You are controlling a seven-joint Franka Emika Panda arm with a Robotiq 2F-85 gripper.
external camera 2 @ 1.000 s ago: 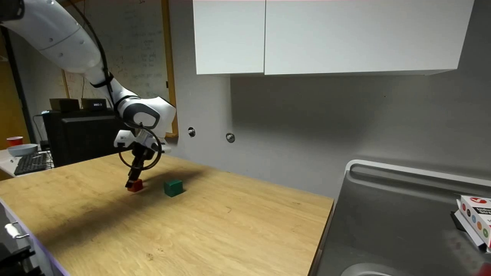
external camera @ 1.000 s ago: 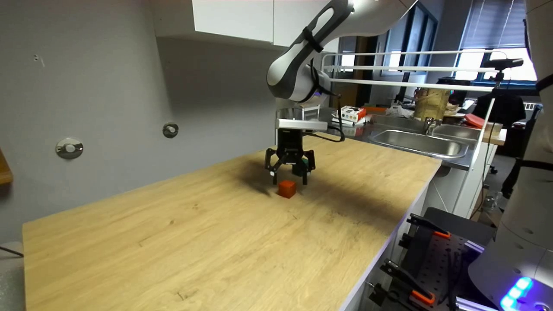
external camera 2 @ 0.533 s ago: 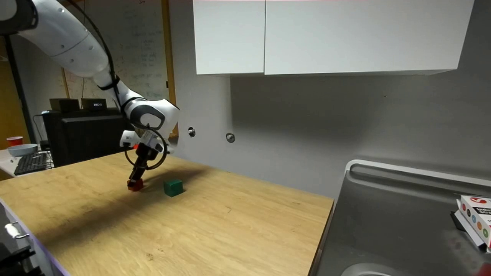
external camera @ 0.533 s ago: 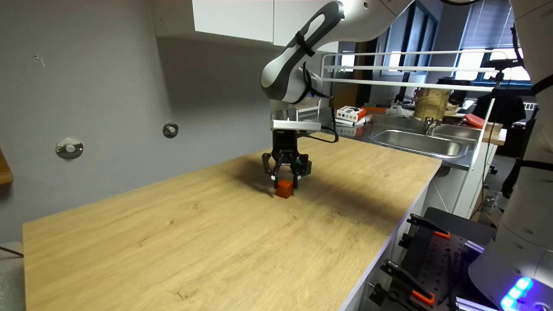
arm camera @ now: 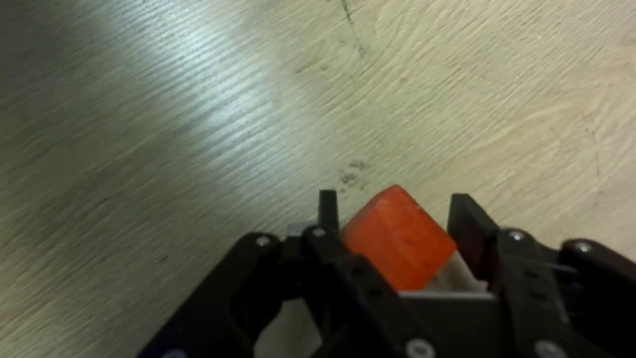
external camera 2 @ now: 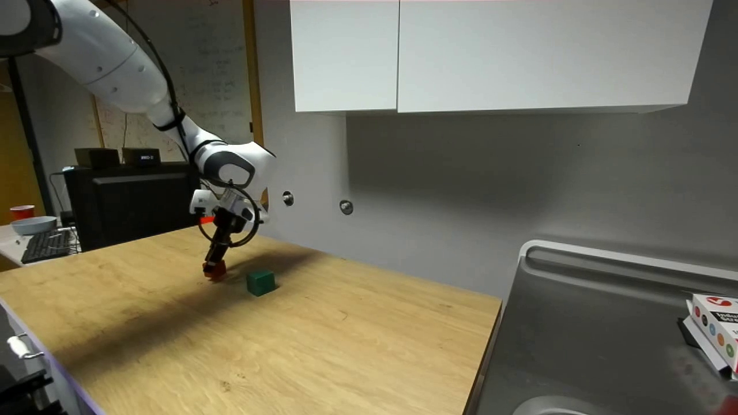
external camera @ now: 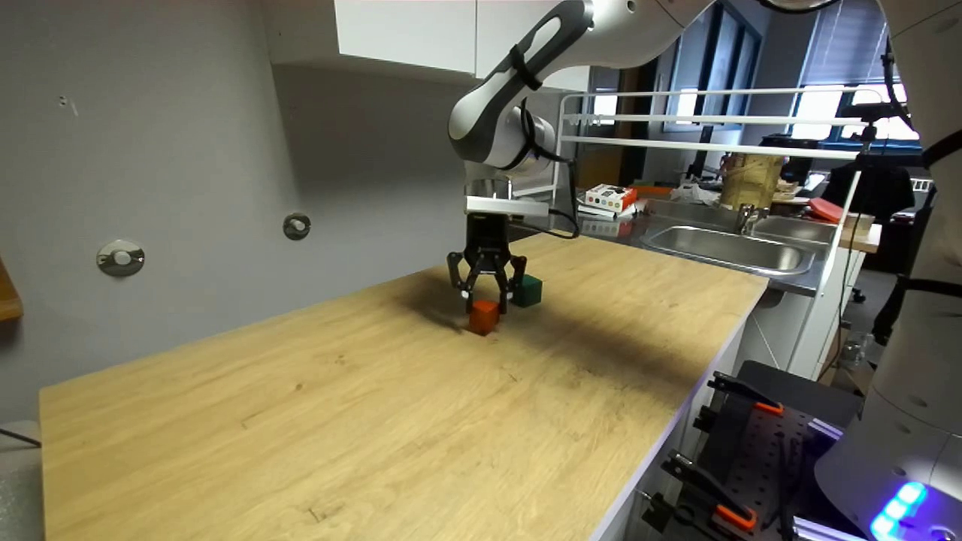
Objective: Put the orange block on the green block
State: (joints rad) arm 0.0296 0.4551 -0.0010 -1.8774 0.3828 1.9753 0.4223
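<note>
My gripper (external camera: 486, 307) is shut on the orange block (external camera: 483, 318), a finger on each side of it. Seen in the wrist view, the orange block (arm camera: 402, 243) sits cornerwise between the dark fingers (arm camera: 328, 209), its edges pointing at them. It is at or barely above the tabletop; any gap beneath is hard to make out. The green block (external camera 2: 260, 283) rests on the table a short way from the gripper, to its right in both exterior views. Nothing lies on top of it. The wrist view does not take in the green block.
The wooden table (external camera: 361, 421) runs along a grey wall, with white cabinets (external camera 2: 496, 55) hanging above. A metal sink (external camera: 729, 248) and a boxed item (external camera: 610, 197) are beyond the table's far end. A monitor (external camera 2: 135, 204) stands behind the table.
The jaws have closed round the orange block. Gripper and block have since shifted together, slightly up and toward the wall. The green block has stayed put.
</note>
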